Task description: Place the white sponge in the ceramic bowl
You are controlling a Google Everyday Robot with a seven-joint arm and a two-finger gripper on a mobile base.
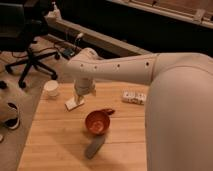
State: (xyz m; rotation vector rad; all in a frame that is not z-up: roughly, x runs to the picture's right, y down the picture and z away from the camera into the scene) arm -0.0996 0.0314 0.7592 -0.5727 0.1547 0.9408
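Near the left edge of the bench (52, 145), toward the back, my pincer (81, 96) points down toward the white sponge (72, 105). I cannot tell whether it is clamped on it or loose. The ceramic bowl (97, 122) sits just to the right, nearer the front edge, with nothing in it. I judge the placing not yet done: the sponge must be carried over the rim and released. A white cup (51, 88) stands at the left edge.
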